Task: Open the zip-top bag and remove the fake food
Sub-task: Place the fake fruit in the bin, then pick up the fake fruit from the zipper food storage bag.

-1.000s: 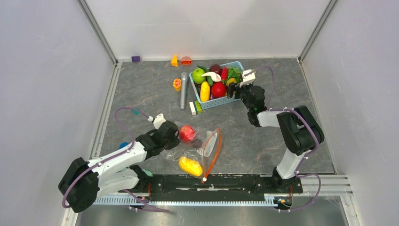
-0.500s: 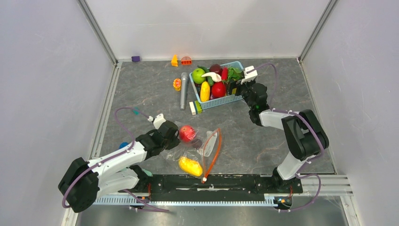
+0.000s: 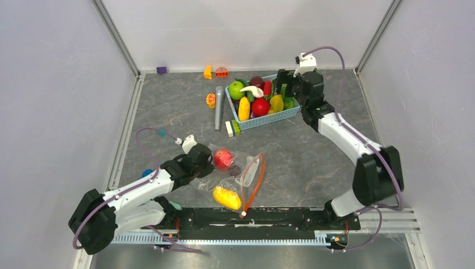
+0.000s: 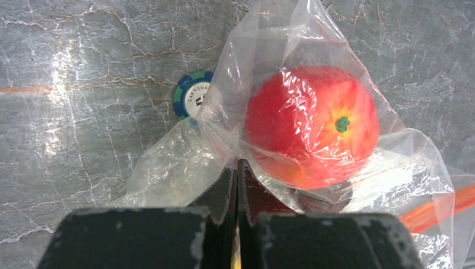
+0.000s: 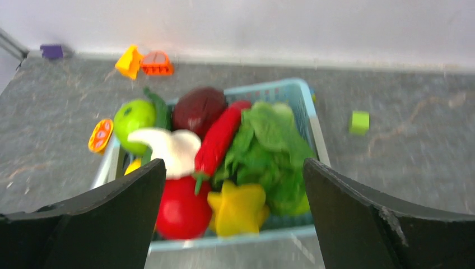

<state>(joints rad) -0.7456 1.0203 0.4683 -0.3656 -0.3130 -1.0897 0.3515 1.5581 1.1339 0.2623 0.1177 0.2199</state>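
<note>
While the left gripper [image 4: 237,168] sits with its fingers pressed tight together on a fold of the zip-top bag [image 4: 168,168], the right gripper [image 5: 234,163] hangs over the light-blue basket [image 5: 305,92], fingers spread wide with nothing between them. The bag lies crumpled near the bench's near edge, a little left of the middle; its orange-red zip strip [image 3: 255,182] runs along the side facing the right edge. Inside the clear film, right at the left gripper's tips, is a red fruit [image 4: 311,126] with a green stem dot; closer to the near edge, also in the bag, is a yellow mango-like piece [image 3: 227,197]. Just beyond the bag's corner a blue and green poker chip [image 4: 192,100] peeks out on the bench. Up by the far edge, right of the middle, the basket is full: green apple [image 5: 134,116], maroon fruit [image 5: 200,109], white piece [image 5: 168,148], red chilli [image 5: 221,137], lettuce [image 5: 269,140], a yellow star-shaped piece [image 5: 238,207] and a round red fruit [image 5: 182,212]. A grey cylinder [image 3: 218,107] lies on the bench left of the basket.
</note>
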